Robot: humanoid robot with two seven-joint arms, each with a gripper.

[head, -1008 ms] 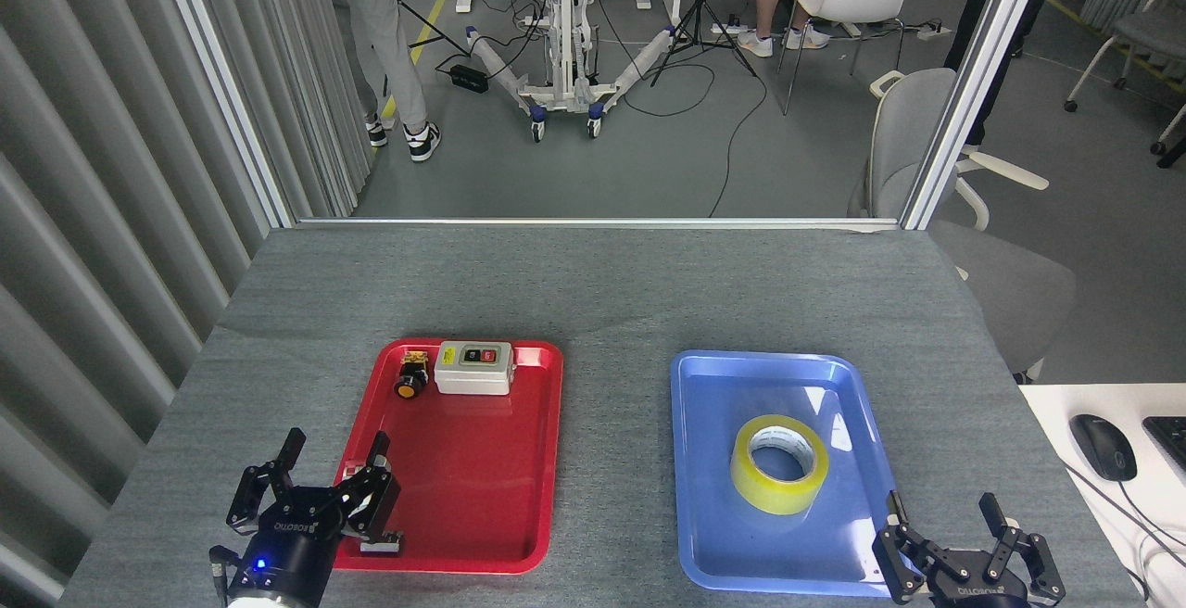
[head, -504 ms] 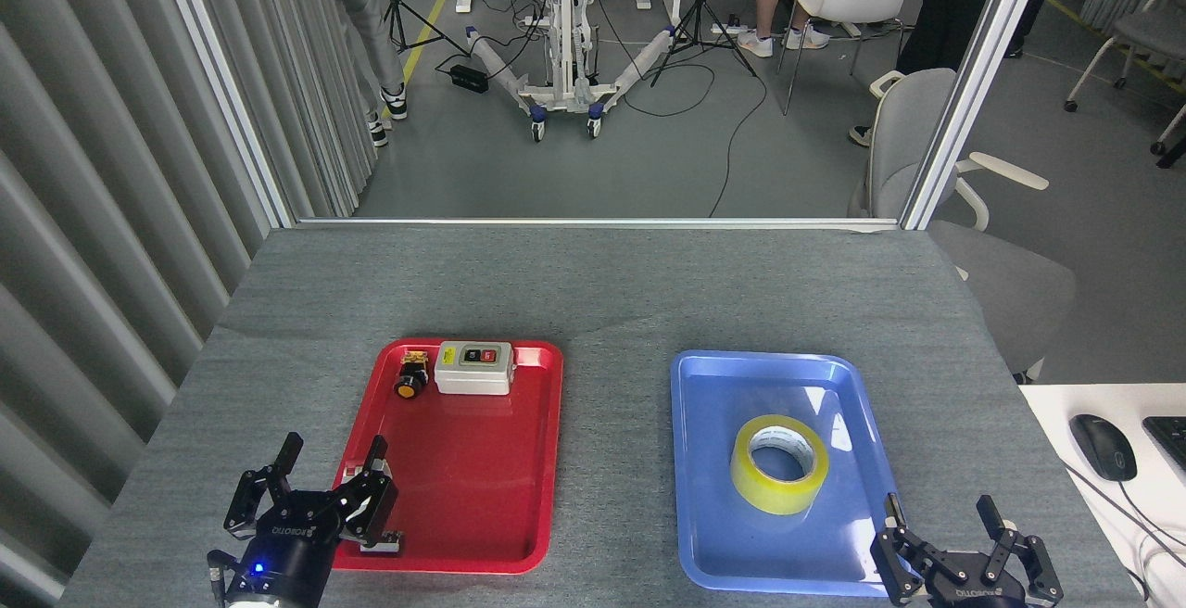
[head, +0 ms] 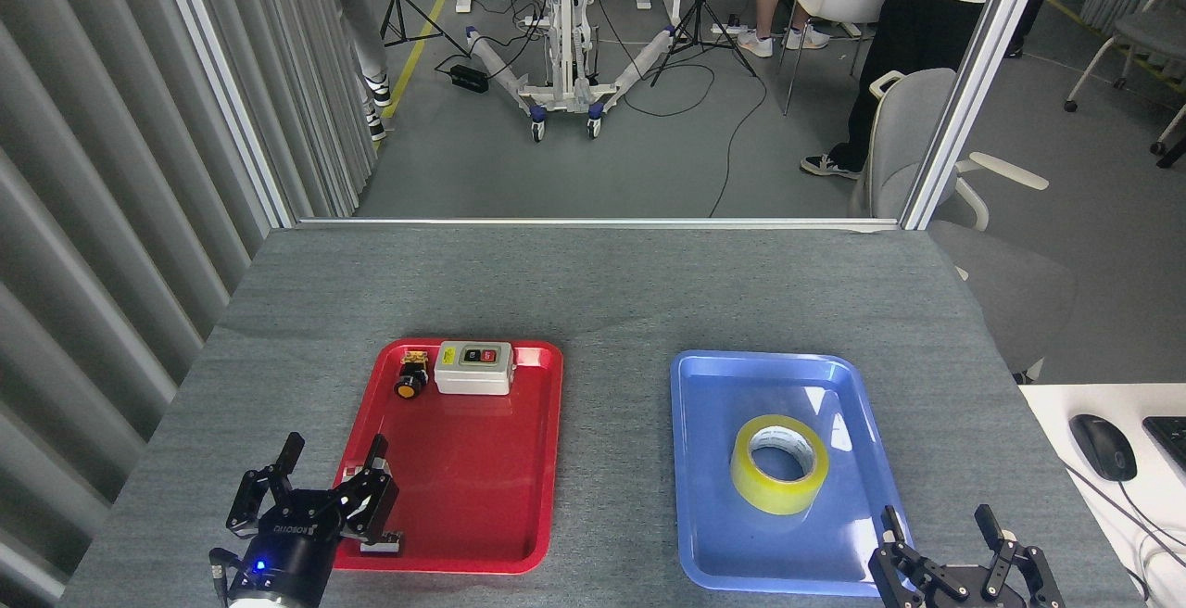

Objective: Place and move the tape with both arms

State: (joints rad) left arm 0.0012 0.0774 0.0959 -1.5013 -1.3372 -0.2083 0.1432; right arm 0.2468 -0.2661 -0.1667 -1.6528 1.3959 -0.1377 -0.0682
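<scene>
I find the grey table carrying two trays side by side, and I take the blue tray as my landmark. The red tray lies well to its left, holding a white switch box and a small yellow-capped push button at its far end. The tape lies inside the blue tray, near the middle. My left gripper hangs at the near left corner of the red tray, fingers spread, gripping nothing. My right gripper sits at the blue tray's near right corner, fingers likewise parted and empty. I judge the task barely begun: no grasp is made, and the lift and transfer remain. The roll rests flat on one face, core opening upward, its axis roughly vertical.
</scene>
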